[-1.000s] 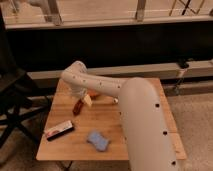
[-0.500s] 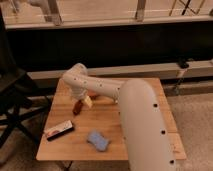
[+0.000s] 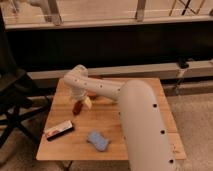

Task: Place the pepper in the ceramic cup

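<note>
The pepper (image 3: 76, 107) is a small dark red elongated item at the left middle of the wooden table (image 3: 115, 127). My gripper (image 3: 81, 101) is at the end of the white arm, right over the pepper's upper end and touching or nearly touching it. A small pale shape (image 3: 88, 102) sits just right of the pepper. I cannot tell whether it is the ceramic cup or part of the gripper. No other cup shows. The arm hides the table behind the gripper.
An orange-red bowl (image 3: 95, 93) shows partly behind the arm. A flat red-and-white box (image 3: 59, 130) lies front left and a blue sponge (image 3: 98, 141) front middle. A black folding chair (image 3: 15, 100) stands left of the table. A dark wall ledge (image 3: 150, 70) runs behind.
</note>
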Controlling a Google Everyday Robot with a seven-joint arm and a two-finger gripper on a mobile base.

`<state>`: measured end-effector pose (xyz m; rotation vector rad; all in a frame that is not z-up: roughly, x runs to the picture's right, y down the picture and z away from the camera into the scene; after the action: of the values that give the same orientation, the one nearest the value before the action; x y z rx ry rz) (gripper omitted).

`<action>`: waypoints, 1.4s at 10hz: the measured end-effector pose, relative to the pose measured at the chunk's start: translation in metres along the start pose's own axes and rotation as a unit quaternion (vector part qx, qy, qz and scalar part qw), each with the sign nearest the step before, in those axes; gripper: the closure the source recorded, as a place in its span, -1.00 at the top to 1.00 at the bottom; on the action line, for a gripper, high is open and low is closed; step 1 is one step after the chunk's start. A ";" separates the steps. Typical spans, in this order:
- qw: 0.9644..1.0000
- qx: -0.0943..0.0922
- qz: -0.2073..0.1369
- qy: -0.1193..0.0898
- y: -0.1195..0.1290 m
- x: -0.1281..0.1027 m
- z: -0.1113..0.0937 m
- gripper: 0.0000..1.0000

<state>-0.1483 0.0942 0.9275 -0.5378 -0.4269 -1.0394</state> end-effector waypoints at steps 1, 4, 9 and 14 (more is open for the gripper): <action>1.000 0.001 -0.001 -0.001 0.001 0.000 0.001 0.60; 1.000 0.010 -0.009 -0.007 -0.001 -0.001 0.006 0.60; 1.000 0.020 -0.015 -0.013 -0.002 -0.003 0.008 0.60; 0.999 0.026 -0.022 -0.022 -0.003 -0.006 0.013 0.60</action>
<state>-0.1548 0.1045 0.9350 -0.5078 -0.5051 -1.0584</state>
